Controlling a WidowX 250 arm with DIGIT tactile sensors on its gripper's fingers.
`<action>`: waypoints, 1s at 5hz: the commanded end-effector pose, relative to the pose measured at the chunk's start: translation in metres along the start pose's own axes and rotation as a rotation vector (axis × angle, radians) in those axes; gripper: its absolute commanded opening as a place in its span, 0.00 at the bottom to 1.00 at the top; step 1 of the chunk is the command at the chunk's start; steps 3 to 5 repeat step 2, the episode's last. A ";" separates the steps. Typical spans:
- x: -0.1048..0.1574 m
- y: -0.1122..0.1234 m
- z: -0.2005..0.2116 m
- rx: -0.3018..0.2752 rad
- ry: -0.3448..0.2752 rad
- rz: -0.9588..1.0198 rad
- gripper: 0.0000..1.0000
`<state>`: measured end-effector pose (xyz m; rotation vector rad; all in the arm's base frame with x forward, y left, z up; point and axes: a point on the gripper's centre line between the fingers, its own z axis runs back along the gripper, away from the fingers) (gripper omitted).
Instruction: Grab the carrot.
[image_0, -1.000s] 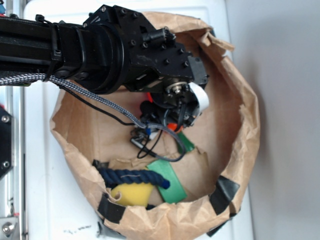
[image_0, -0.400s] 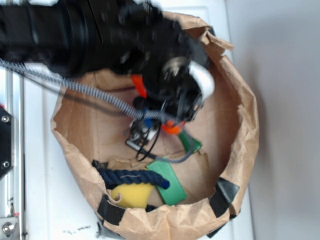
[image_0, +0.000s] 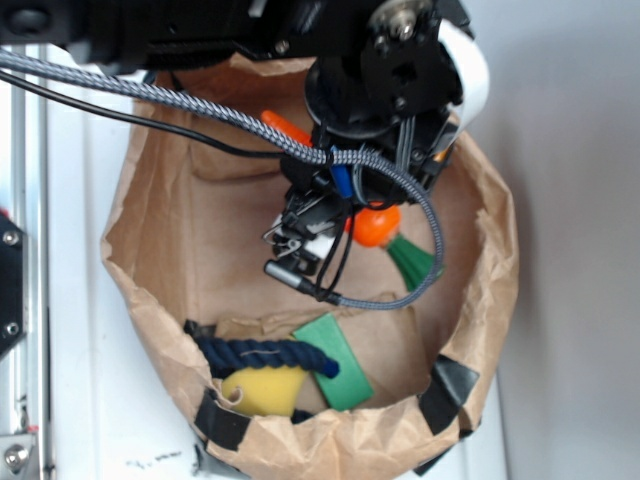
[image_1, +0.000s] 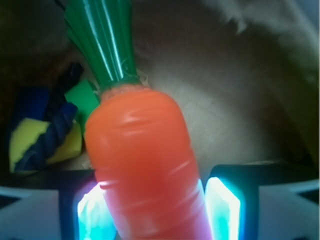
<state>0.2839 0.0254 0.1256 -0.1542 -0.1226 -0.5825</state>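
Carrot, smooth orange taper, in tool

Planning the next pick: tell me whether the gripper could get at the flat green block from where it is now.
Probably not yet. The gripper is shut on the carrot, so it would have to let that go first. The green block itself lies mostly exposed on the bag floor, only the blue rope crossing one corner.

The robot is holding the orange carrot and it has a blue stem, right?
Not quite. The gripper does hold the carrot, but its stem is green, not blue. The wrist view shows this best.
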 end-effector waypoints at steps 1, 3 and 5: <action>-0.004 -0.015 0.036 0.182 -0.053 0.260 0.00; -0.006 -0.017 0.028 0.271 0.008 0.227 1.00; -0.006 -0.017 0.028 0.271 0.008 0.227 1.00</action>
